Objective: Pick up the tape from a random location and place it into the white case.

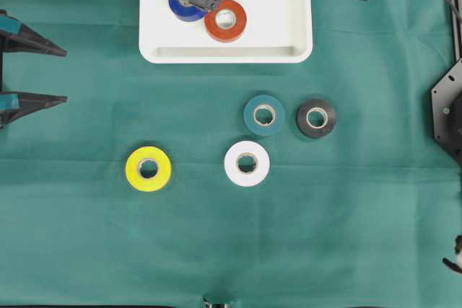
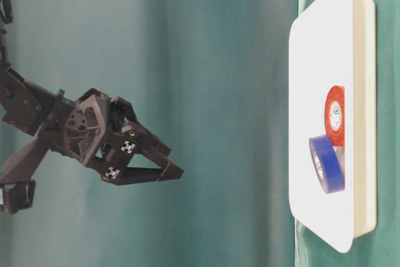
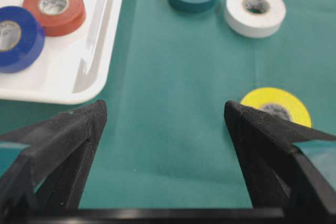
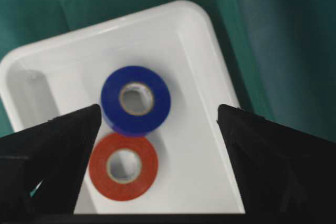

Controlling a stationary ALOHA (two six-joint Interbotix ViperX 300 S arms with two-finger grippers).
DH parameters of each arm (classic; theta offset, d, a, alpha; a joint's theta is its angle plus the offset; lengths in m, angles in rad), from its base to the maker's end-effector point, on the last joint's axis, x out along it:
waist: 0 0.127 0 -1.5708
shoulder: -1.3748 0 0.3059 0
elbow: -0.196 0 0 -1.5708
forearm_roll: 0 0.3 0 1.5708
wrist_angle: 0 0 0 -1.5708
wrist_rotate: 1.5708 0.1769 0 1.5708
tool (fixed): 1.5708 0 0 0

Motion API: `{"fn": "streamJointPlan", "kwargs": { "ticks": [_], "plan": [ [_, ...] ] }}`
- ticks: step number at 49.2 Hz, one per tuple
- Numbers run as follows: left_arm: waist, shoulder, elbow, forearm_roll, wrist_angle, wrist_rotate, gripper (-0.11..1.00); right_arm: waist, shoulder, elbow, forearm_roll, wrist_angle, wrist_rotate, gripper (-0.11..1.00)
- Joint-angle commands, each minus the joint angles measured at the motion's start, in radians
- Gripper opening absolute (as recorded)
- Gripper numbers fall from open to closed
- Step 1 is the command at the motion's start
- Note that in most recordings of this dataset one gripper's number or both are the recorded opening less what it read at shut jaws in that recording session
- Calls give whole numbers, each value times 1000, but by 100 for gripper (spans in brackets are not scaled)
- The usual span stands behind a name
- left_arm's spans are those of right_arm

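Observation:
The white case [image 1: 281, 12] lies at the table's far middle and holds a blue tape roll [image 1: 182, 8] and a red tape roll [image 1: 226, 21], side by side. My right gripper [image 1: 201, 1] hovers well above them, open and empty; the right wrist view shows its jaws wide apart [image 4: 160, 116] over the blue roll [image 4: 136, 99] and red roll [image 4: 123, 166]. My left gripper [image 1: 54, 73] is open and empty at the left edge, away from every roll. Teal [image 1: 264, 115], black [image 1: 316, 118], white [image 1: 247, 164] and yellow [image 1: 148, 169] rolls lie flat on the green cloth.
The table-level view shows the right gripper [image 2: 172, 162] raised far off the case [image 2: 319, 92]. In the left wrist view the case corner [image 3: 84, 77] is ahead on the left and the yellow roll [image 3: 273, 103] is by the right finger. A black frame [image 1: 447, 110] stands at the right edge.

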Motion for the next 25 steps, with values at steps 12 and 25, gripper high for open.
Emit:
{"fn": "streamJointPlan", "kwargs": {
  "ticks": [12,25],
  "plan": [
    [2,9,-11,-2,3,0,98,11,-112,17,-3,-2,-2,89],
    [3,9,-6,-2,3,2,98,15,-216,150,-2,14,5,89]
  ]
}}
